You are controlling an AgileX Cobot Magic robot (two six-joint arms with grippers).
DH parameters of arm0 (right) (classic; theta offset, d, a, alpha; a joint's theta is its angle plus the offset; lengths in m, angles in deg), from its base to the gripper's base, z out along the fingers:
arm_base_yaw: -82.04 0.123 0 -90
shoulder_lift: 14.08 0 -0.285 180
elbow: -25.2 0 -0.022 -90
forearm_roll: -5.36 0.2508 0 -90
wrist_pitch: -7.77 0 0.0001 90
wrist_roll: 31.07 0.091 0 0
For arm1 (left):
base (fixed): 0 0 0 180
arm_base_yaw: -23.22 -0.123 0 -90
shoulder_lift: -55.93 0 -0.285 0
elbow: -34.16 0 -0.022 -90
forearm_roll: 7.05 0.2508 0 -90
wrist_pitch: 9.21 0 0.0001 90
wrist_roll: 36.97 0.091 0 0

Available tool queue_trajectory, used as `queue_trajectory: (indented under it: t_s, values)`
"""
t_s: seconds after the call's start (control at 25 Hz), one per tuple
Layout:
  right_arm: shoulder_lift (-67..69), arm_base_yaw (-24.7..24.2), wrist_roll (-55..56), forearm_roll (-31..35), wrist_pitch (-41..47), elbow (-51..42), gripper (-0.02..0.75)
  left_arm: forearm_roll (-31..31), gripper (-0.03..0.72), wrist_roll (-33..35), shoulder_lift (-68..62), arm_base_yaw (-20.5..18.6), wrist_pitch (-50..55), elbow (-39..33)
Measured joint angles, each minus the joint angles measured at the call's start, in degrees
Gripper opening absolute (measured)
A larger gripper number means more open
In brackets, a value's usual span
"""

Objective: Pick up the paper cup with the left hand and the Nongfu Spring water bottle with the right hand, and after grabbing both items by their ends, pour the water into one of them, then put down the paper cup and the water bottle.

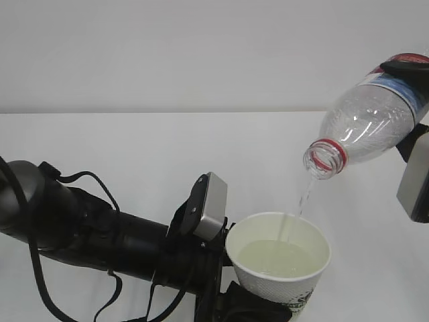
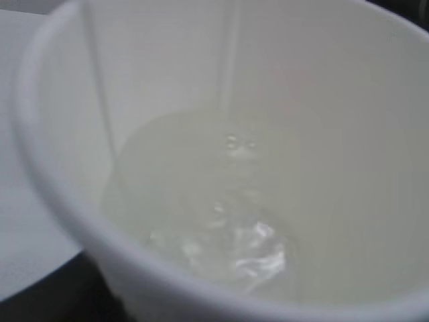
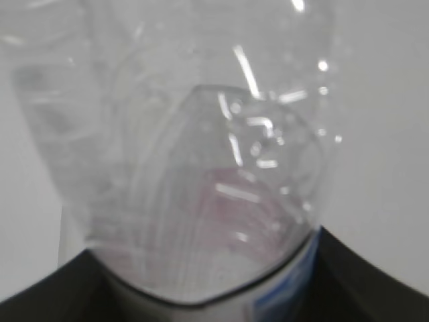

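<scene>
The water bottle (image 1: 372, 117) base and cup (image 1: 278, 258) bottom are cut off; both hands' jaws are hidden.

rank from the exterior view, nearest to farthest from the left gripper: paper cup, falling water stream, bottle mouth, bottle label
1. paper cup, held in the left gripper, bottom centre
2. water stream, just above the cup
3. bottle mouth, higher right
4. bottle label, top right, by the right gripper

text: none is reading legibly | the Nongfu Spring water bottle (image 1: 365, 121), far right: label is showing only red, white and blue bands, no letters | the paper cup (image 1: 278, 258), near centre: dark printed marks are sitting too small to read
</scene>
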Motion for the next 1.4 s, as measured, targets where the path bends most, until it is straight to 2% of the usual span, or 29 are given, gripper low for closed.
queue_trajectory:
  t_s: [1.4]
  values:
    - [0.0, 0.0, 1.85, 0.12, -1.28, 0.0, 0.459, -0.21, 0.51, 0.0, 0.0, 0.0, 0.27, 0.0]
